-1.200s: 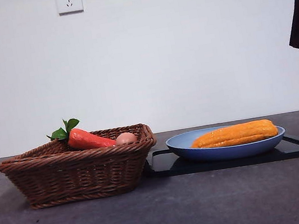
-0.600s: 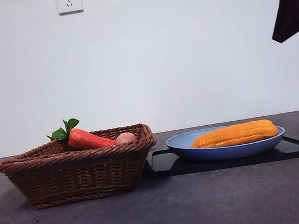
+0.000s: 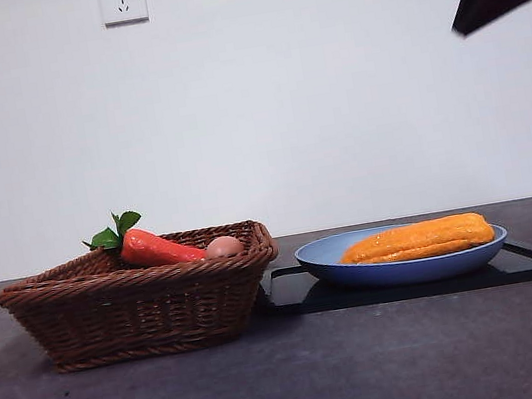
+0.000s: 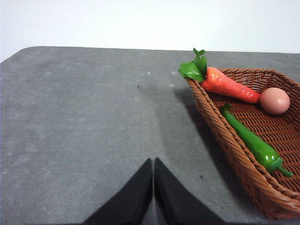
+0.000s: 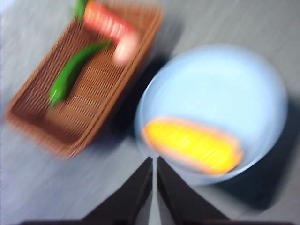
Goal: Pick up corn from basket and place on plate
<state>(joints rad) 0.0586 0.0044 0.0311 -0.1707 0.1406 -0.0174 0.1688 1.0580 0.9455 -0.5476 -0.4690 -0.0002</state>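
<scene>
The right hand, jaws pressed together and empty, hangs high above the matte light-blue round plate. The long yellow-orange corn cob lies flat on that plate, so the placing looks done. Left of the plate stands the dark brown wicker basket, holding a red-orange carrot, a pinkish egg-like ball and a green pepper. Nothing blocks the plate. The left hand, also closed, waits over bare bench beyond the basket.

Blurred: the corn lies on the plate beside the basket, right tool closed above.
</scene>
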